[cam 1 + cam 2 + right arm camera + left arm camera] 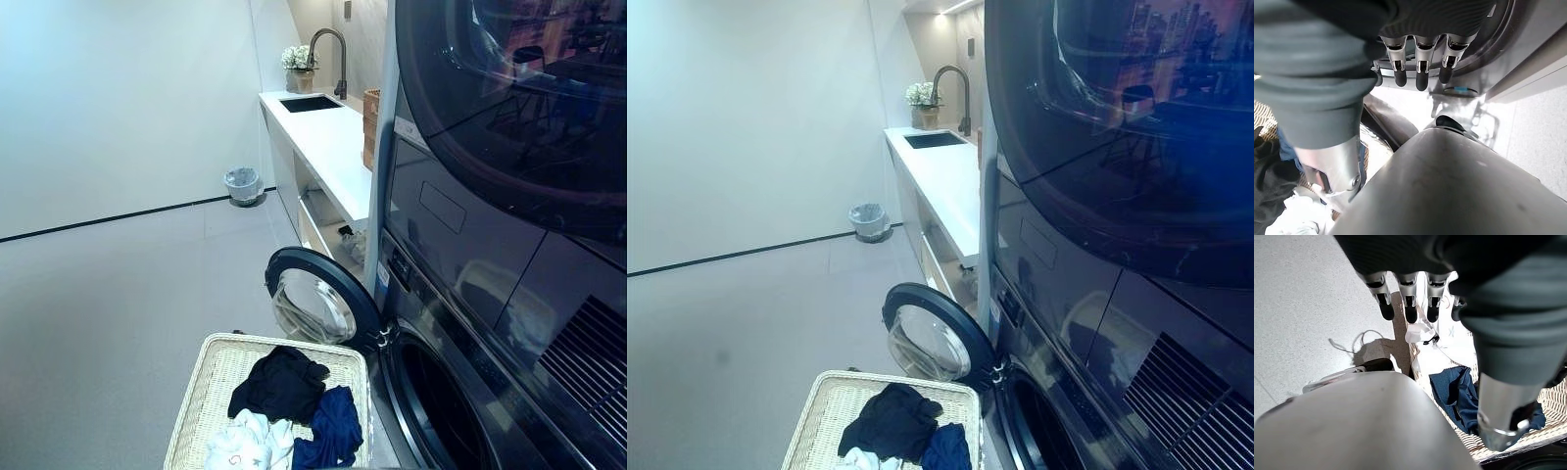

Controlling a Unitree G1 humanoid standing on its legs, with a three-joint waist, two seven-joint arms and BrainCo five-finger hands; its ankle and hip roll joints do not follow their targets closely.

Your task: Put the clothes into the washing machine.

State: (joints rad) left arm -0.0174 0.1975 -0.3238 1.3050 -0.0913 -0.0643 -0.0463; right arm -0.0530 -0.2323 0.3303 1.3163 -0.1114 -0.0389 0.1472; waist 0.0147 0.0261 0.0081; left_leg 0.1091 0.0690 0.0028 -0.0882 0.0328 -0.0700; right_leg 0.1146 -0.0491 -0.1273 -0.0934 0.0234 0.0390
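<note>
Three clothes (284,411) part-cropped in basket (211,377).

1. Basket (201,392) on floor, left of washing machine (460,392); clothes (284,406) inside it.
2. Machine door (318,299) swung open, behind basket.
3. Counter (328,142) runs back behind machine; sink (310,103), tap (333,59), flowers (297,64) at far end.
4. Bin (242,185) left of counter, prob. against wall.
</note>
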